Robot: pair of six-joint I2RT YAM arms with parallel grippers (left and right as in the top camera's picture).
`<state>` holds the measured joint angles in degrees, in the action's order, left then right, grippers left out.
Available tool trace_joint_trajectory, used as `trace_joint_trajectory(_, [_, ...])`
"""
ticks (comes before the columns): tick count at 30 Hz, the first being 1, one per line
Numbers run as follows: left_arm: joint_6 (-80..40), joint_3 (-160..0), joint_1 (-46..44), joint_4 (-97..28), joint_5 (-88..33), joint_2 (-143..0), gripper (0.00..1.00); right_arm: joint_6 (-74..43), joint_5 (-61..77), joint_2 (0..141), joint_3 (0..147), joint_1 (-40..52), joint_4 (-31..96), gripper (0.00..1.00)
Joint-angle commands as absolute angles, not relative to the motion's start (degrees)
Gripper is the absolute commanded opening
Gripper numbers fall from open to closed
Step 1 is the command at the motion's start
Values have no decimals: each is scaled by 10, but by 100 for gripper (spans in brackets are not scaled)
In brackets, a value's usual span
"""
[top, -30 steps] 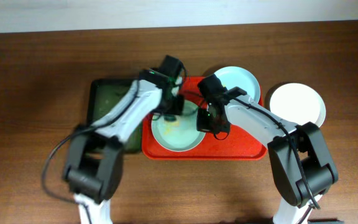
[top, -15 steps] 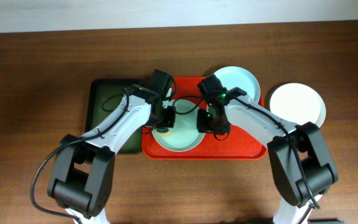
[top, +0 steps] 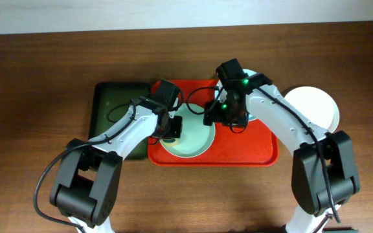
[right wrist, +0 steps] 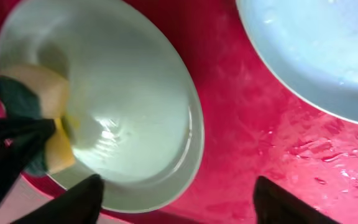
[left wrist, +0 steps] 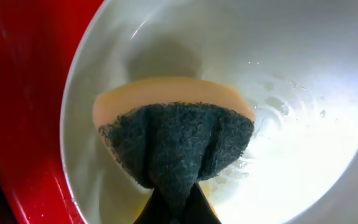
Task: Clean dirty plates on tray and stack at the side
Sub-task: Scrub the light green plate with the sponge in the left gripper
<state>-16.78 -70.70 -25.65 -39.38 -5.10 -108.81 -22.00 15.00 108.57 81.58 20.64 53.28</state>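
Overhead view: the worktop [top: 37, 65] carries a large red tray [top: 264, 158] at centre, with a narrower dark green tray [top: 112, 107] just beside its left edge. One white plate [top: 319, 107] sits on bare worktop just right of the red tray, which I judge to be the stacking side. On the tray, a mint plate [top: 196, 145] occupies the front-left part. A second pale plate [right wrist: 316, 50] lies at the back right, apart from the first and largely under the right arm from above.

Left gripper [top: 171, 127] is clenched on a sponge [left wrist: 173, 137], with the pale soft face pressed to the mint plate's inner wall. Right gripper [top: 215, 120] is released — fingers [right wrist: 73, 199] spread wide, grasping nothing, hanging over the mint plate's right rim.

Judgement: the mint plate lies just left of and below the right fingers. Being round, it offers no long axis to align. The right arm is nearer the stacking side. Room is open rightward over the bare red floor — the tray's raised rim and the second pale plate are the edges to clear.
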Motion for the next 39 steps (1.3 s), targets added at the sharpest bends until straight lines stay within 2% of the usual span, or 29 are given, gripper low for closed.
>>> trace_joint_trajectory(1, [-173, -704, -259, -386, -46, -1091, 2, -182, 160, 1083, 795, 194, 526, 79])
trace_joint_trajectory(2, [-173, -704, -259, -381, -46, -1091, 3, -182, 159, 1092, 787, 194, 516, 74])
trace_joint_trajectory(4, [-173, -704, -259, -378, -47, -1091, 4, -183, 160, 1101, 769, 195, 487, 56])
trace_joint_trajectory(5, [-173, -704, -259, -378, -47, -1091, 4, -187, 161, 1103, 754, 197, 463, 41])
trace_joint_trajectory(6, [-173, -704, -259, -378, -46, -1091, 4, -189, 161, 1103, 746, 202, 449, 32])
trace_joint_trajectory(13, [-173, -704, -259, -377, -36, -1091, 3, -189, 159, 1104, 696, 211, 384, 31])
trace_joint_trajectory(16, [-173, -704, -259, -377, -36, -1091, 3, -189, 159, 1104, 687, 210, 375, 7])
trace_joint_trajectory(17, [-173, -704, -259, -377, -33, -1091, 4, -190, 159, 1104, 687, 211, 374, 4])
trace_joint_trajectory(24, [-173, -749, -259, -394, 50, -1091, 2, -204, 159, 1104, 686, 210, 370, 4])
trace_joint_trajectory(31, [-174, -759, -276, -399, 51, -1133, 0, -204, 159, 1104, 678, 210, 362, 4])
trace_joint_trajectory(39, [-173, -762, -328, -393, -100, -1222, 0, -204, 159, 1104, 678, 210, 362, 4])
